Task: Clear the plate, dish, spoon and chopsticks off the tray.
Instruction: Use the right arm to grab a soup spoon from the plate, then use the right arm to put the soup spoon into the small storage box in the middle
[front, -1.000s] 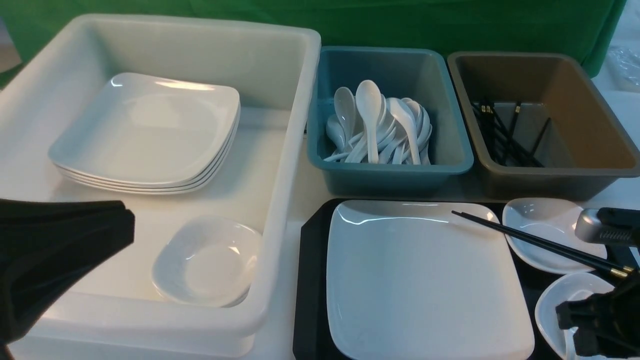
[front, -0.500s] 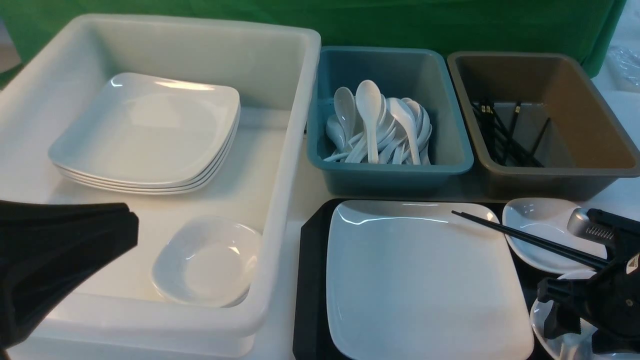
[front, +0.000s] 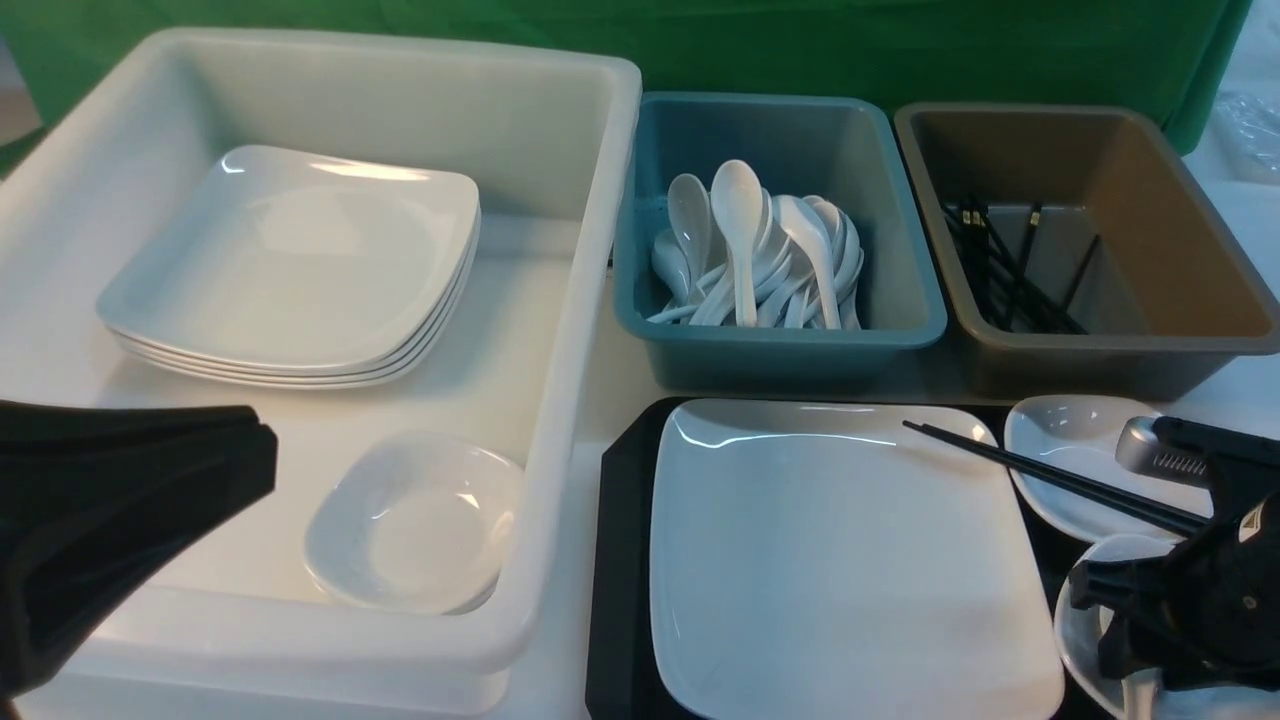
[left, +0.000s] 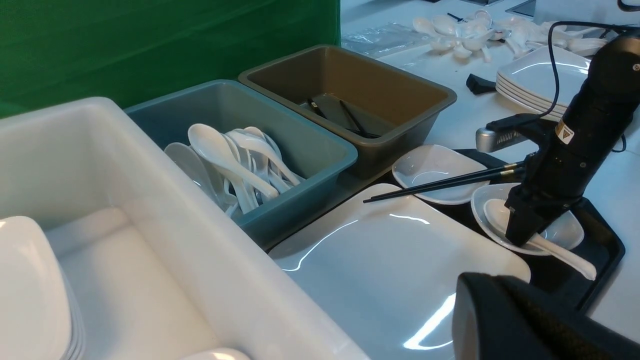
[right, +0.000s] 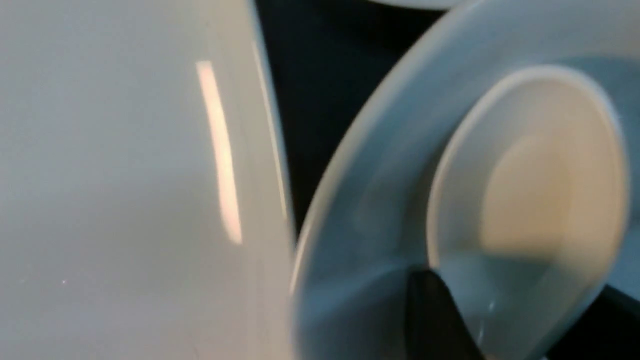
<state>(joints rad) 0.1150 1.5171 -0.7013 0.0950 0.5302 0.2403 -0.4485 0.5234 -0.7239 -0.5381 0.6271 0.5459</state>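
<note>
The black tray (front: 620, 560) holds the large white plate (front: 850, 560). The black chopsticks (front: 1040, 470) lie across the plate's far right corner and the far small dish (front: 1070, 440). A nearer small dish (front: 1075, 630) holds the white spoon (left: 565, 257), whose handle sticks out over the rim. My right gripper (left: 520, 237) is down in that dish, open, with its fingers on either side of the spoon's neck (right: 525, 200). My left gripper (front: 255, 455) is shut and empty, hanging over the white tub's near left part.
The big white tub (front: 580, 300) on the left holds stacked plates (front: 290, 260) and a small dish (front: 415, 520). Behind the tray stand a teal bin (front: 780, 350) with several spoons and a brown bin (front: 1100, 355) with chopsticks. More dishes (left: 535, 80) lie beyond the right arm.
My right gripper has moved down and left into the near dish, over the spoon, and now hides the chopsticks' thick ends. The left arm has barely shifted.
</note>
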